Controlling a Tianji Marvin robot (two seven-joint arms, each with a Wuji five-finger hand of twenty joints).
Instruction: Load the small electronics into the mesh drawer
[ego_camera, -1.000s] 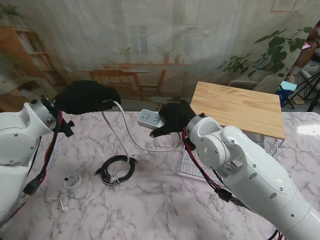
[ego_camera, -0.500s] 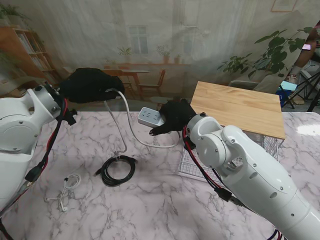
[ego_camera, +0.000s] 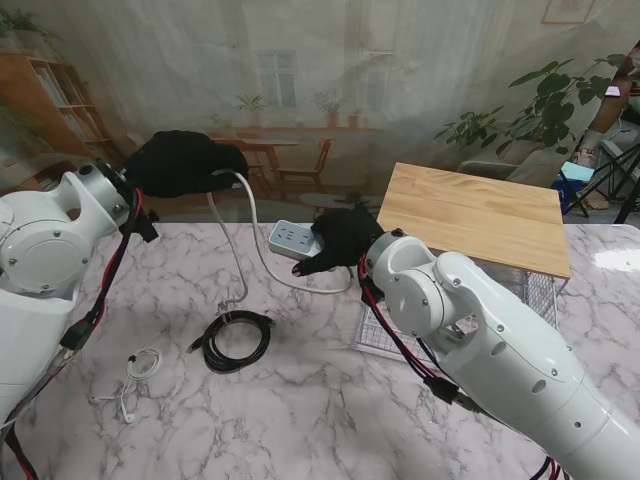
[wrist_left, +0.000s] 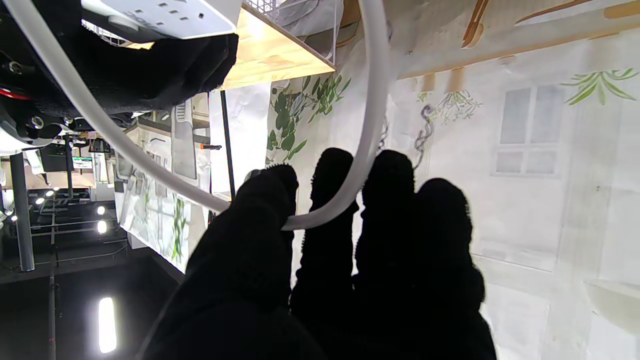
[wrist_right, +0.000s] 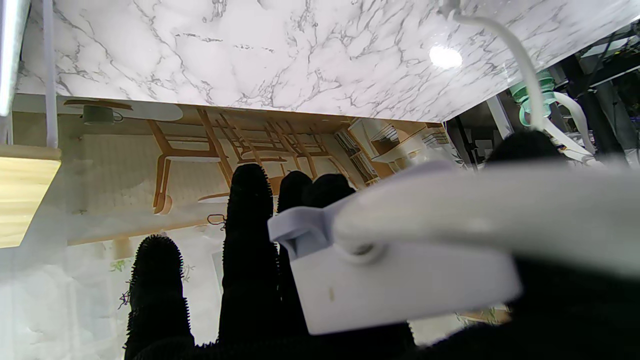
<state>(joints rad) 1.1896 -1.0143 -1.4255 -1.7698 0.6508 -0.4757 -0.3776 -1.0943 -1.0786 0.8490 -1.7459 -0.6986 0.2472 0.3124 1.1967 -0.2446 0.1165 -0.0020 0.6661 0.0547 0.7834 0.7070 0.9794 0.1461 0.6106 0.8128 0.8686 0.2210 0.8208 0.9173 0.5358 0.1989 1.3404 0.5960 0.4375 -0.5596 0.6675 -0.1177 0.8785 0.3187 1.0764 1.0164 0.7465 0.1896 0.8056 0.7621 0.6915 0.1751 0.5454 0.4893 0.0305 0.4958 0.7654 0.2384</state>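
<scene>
My own white right forearm (ego_camera: 480, 340) hides most of the wire mesh drawer (ego_camera: 540, 290) under the light wooden board (ego_camera: 470, 215), so only slivers of mesh show. My black-gloved right hand (ego_camera: 345, 238) is closed on one end of the white rectangular power strip (ego_camera: 292, 238), held up off the grey-veined marble table (ego_camera: 300, 400); its long axis runs left to right, free end toward my left. My black-gloved left hand (ego_camera: 182, 163) pinches its white cord (ego_camera: 245, 235) between thumb and fingers (wrist_left: 327, 200), well above the table.
</scene>
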